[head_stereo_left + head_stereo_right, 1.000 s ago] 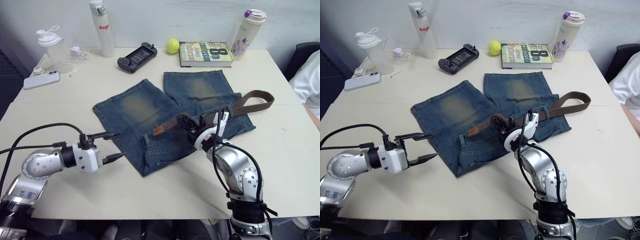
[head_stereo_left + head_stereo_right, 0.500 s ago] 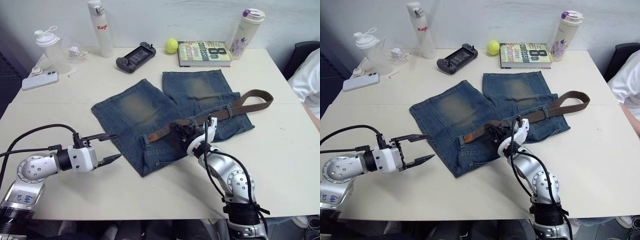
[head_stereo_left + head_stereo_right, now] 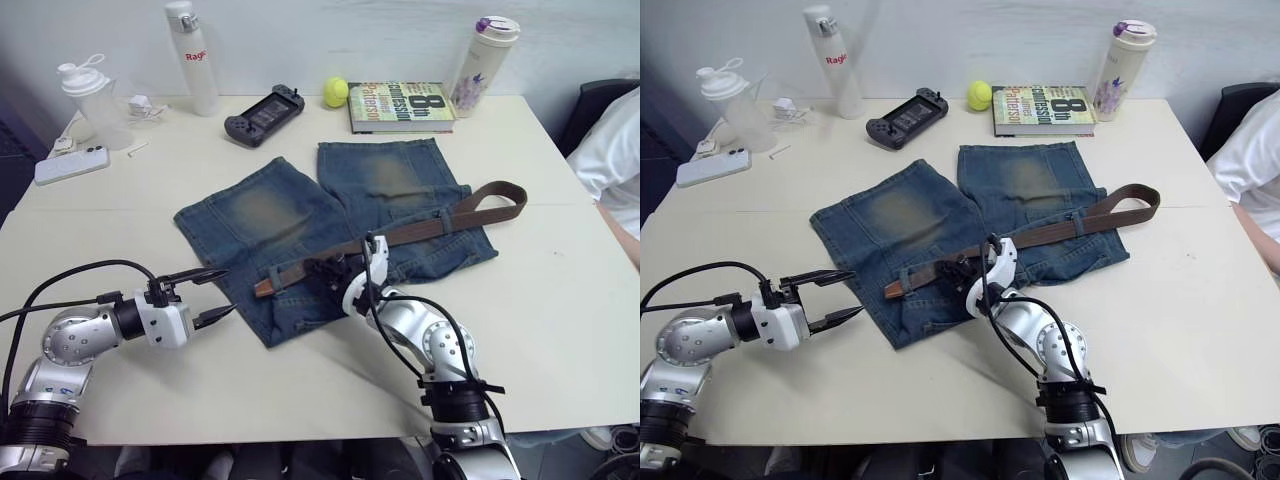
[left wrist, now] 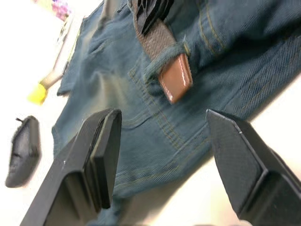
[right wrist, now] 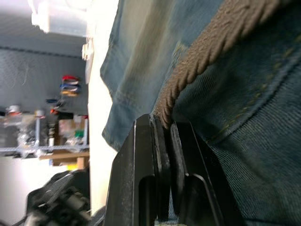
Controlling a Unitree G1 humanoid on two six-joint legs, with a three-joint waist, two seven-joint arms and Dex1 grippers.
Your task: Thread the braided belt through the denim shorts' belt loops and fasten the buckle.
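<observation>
1. The right gripper (image 3: 325,272), at centre frame, has its two black fingers clamped on the dark-brown braided leather-look belt (image 3: 400,233), just behind the strap's free tip.
2. The left gripper (image 3: 213,296), at lower left, hangs with its fingers spread apart, holding nothing, just off the edge of the faded blue denim shorts (image 3: 300,220).
3. The belt's smooth brown tip (image 4: 176,78) pokes through a belt loop (image 4: 164,59) towards the left fingers; its long axis climbs diagonally to the frame's right.
4. The left arm looks better placed to take that tip.
5. Everything lies on the pale desk (image 3: 560,290).
</observation>
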